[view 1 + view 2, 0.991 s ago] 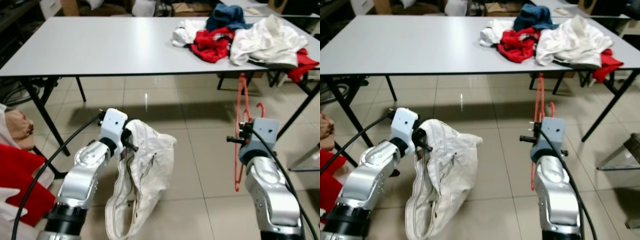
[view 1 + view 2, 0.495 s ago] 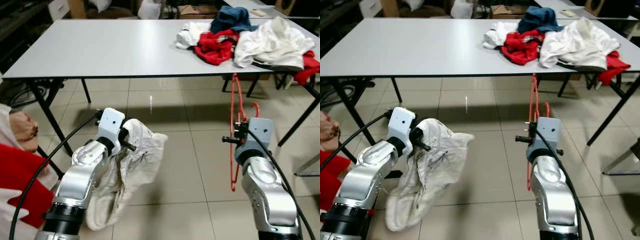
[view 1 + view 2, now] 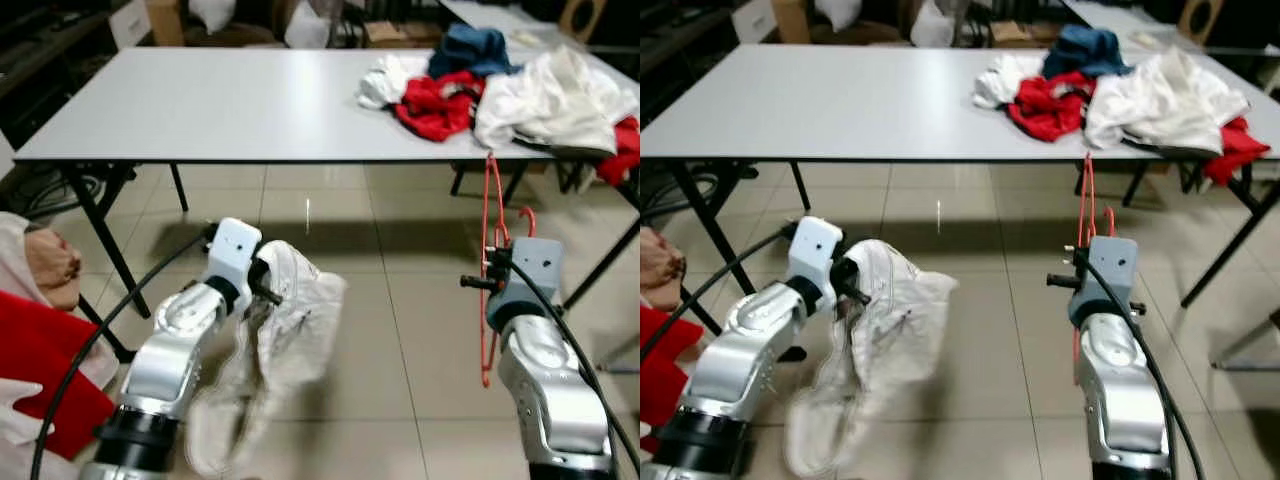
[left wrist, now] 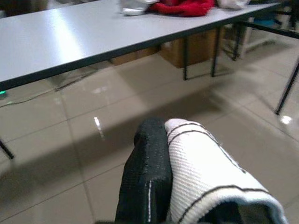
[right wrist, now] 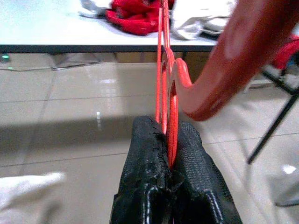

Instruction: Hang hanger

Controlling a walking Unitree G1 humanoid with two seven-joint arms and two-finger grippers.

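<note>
Nearest the camera, the left gripper (image 3: 268, 290) was raised over the tiled floor (image 3: 400, 330), its black fingers (image 4: 145, 182) pressed together on a fold of a white fabric garment with thin dark seam lines (image 3: 285, 345); the rest of that garment hung limp below the gripper, its lower part blurred. Level with it on the other side, the right gripper (image 3: 492, 262) held a thin red plastic hanger (image 3: 490, 215) pinched between its black fingers (image 5: 140, 186). The hanger stood on edge and nearly upright, one end rising to about the height of the near edge of the bench, the other dropping beside the silver forearm, with its curved hook (image 3: 524, 213) showing just above the wrist housing. Both garment and hanger were off the floor and well apart from each other. At the left border, beside the left arm, lay a heap of red, white and tan cloth (image 3: 35, 330). Beyond the grippers stood the long grey bench on black legs (image 3: 230, 100). Near its far right corner was a pile of clothes: a crumpled red piece (image 3: 435, 105), a small white one (image 3: 385, 78) to its left, a dark blue one (image 3: 470, 48) behind, and a large white garment (image 3: 545, 95) at the right edge, with more red cloth (image 3: 628, 135) hanging over that edge.
</note>
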